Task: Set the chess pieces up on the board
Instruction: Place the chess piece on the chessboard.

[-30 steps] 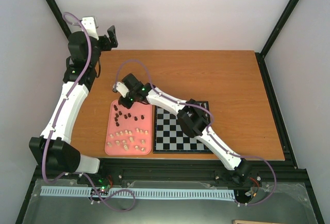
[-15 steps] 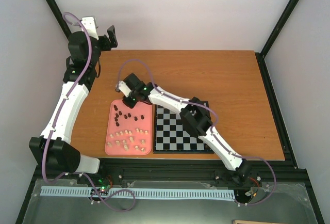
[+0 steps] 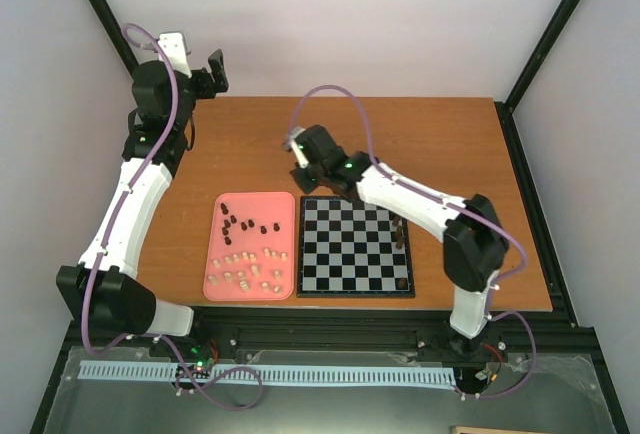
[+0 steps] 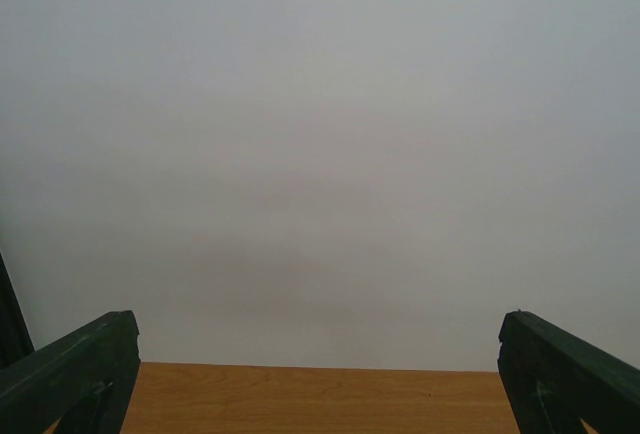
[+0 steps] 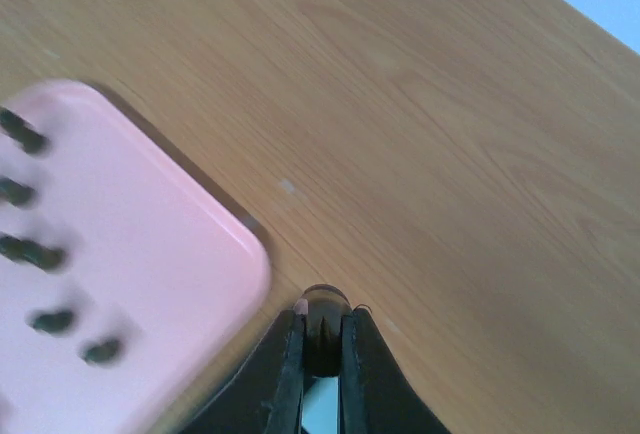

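Right wrist view alone shows right end effector [image 5: 322, 329] pinching a dark chessman [image 5: 325, 304].

The tray [image 3: 284, 204] lies on the desk [image 3: 450, 144] just left of the board [image 3: 355, 254]. Chess pieces [image 3: 262, 227] sit in the tray.

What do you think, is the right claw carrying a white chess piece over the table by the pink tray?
Not quite: the chess piece in the right claw is dark, not white, as the right wrist view shows. It is over the table by the pink tray.
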{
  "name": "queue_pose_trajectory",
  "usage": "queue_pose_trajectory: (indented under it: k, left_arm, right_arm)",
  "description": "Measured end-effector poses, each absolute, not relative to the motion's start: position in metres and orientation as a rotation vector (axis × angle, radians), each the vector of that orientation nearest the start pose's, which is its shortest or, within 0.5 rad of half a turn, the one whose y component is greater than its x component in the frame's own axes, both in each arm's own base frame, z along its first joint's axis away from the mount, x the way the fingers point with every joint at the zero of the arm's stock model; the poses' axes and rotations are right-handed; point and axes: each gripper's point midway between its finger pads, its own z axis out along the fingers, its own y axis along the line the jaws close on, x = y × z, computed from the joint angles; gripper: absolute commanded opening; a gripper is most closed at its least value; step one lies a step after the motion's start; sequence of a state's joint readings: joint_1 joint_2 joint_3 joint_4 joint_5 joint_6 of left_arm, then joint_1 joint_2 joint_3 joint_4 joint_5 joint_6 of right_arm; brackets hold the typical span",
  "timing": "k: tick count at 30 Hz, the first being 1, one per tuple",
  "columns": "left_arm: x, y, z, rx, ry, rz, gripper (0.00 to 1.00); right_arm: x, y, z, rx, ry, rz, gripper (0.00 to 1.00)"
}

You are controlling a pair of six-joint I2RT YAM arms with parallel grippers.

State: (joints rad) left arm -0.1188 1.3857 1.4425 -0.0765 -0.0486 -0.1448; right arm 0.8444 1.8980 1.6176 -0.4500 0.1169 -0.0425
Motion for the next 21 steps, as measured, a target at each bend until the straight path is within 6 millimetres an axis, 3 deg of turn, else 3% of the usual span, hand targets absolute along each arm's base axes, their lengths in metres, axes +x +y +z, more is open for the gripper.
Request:
queue_pose_trajectory:
  k: [4,6,13,16,21]
  left_arm:
    - [0.458,-0.050,0.440,-0.043,1.598,-0.182,1.00]
    - [0.461,-0.051,0.437,-0.037,1.607,-0.188,1.00]
    - [0.469,-0.058,0.422,-0.013,1.646,-0.211,1.00]
    - [0.470,-0.062,0.422,0.005,1.648,-0.232,1.00]
    - [0.477,-0.070,0.418,0.022,1.657,-0.274,1.00]
  right_arm:
    - [0.367,0.324,0.182,-0.781,2.223,0.149,0.03]
    - [0.355,0.292,0.176,-0.716,2.273,0.081,0.03]
    - [0.290,0.201,0.171,-0.497,2.367,-0.016,0.03]
    - [0.271,0.179,0.170,-0.411,2.404,-0.015,0.03]
    - [0.243,0.153,0.146,-0.314,2.527,-0.055,0.03]
